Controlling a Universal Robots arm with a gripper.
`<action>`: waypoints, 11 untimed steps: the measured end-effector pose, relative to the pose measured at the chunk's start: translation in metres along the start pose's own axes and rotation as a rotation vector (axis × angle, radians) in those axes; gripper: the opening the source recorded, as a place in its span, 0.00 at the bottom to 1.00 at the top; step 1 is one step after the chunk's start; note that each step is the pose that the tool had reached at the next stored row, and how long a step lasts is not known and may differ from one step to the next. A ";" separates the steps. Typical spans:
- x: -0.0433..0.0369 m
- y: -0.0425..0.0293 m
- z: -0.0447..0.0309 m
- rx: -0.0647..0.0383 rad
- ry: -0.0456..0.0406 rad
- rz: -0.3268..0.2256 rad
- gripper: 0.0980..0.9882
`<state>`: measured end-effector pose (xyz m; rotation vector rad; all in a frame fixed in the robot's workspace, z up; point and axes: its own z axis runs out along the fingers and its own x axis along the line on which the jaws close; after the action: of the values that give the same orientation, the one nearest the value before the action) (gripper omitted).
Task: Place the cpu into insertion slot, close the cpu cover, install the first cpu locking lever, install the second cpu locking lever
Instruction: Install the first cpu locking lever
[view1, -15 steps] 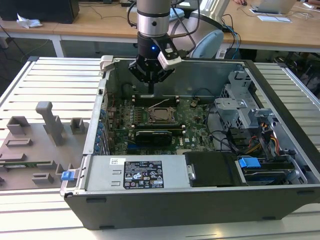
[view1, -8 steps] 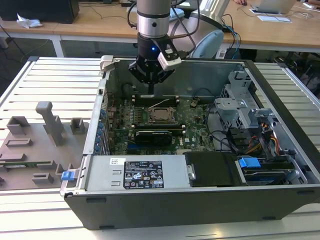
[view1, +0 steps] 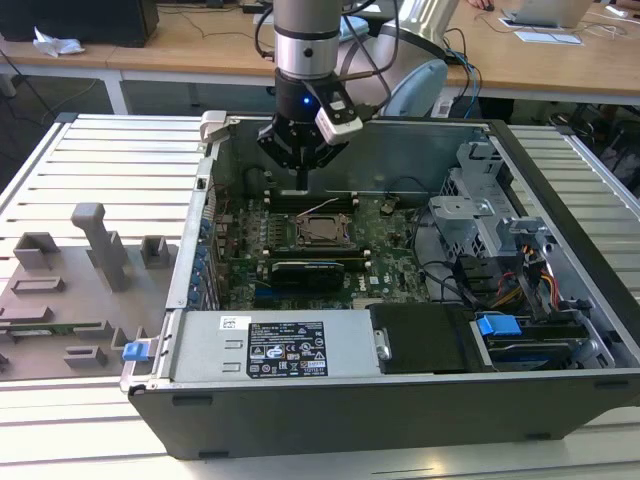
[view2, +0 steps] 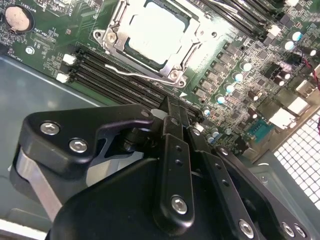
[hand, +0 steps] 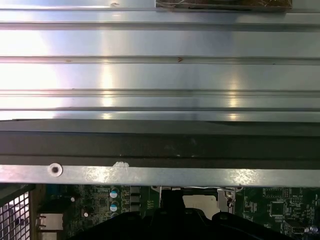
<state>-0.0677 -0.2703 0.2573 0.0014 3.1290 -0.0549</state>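
This place looks like a robotics lab or a technical workshop; an opened computer case (view1: 400, 400) lies on its side on a workbench of ribbed aluminium profiles (view1: 110, 160), and its green motherboard (view1: 390, 250) is exposed; grey holders and fixtures (view1: 100, 245) stand on the bench at the exterior view's left; a robot arm (view1: 305, 40) hangs over the case; behind it there are wooden desks (view1: 200, 45) with cables (view1: 460, 60) and papers (view1: 548, 37), as in a shared work room.
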 end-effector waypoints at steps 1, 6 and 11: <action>0.0000 -0.0001 0.0009 0.000 0.0000 0.000 0.01; 0.0001 -0.0005 0.0083 -0.001 0.0000 0.000 0.01; 0.0001 -0.0050 0.0134 -0.031 0.0001 0.000 0.01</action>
<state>-0.0676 -0.2758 0.2440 0.0015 3.1296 -0.0059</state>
